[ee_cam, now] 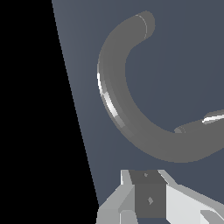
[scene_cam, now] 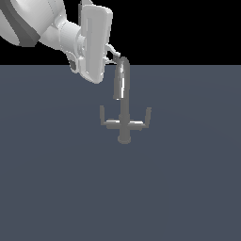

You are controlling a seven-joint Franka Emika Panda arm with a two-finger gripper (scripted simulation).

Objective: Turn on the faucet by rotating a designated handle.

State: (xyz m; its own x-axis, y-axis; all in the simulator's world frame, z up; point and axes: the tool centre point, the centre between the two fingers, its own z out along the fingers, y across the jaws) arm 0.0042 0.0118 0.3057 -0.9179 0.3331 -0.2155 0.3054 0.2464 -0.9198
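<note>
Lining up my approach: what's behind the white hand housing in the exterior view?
The end effector fingers stick out past its right edge, at the faucet spout's top. The handle below stands uncovered.

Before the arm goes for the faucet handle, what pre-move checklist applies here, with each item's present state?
1. Faucet upright on its base: ok.
2. Handle on the exterior view's left free of obstruction: ok.
3. Pincer at the handle: not ok; it sits high beside the top of the spout, well above the side arms.
4. Pincer touching the handle: not ok, apart.
5. Pincer open enough to take the handle: cannot tell; its fingers are visible, but not near the handle.
6. Handle in the wrist view: cannot tell; mostly the spout shows.
</note>
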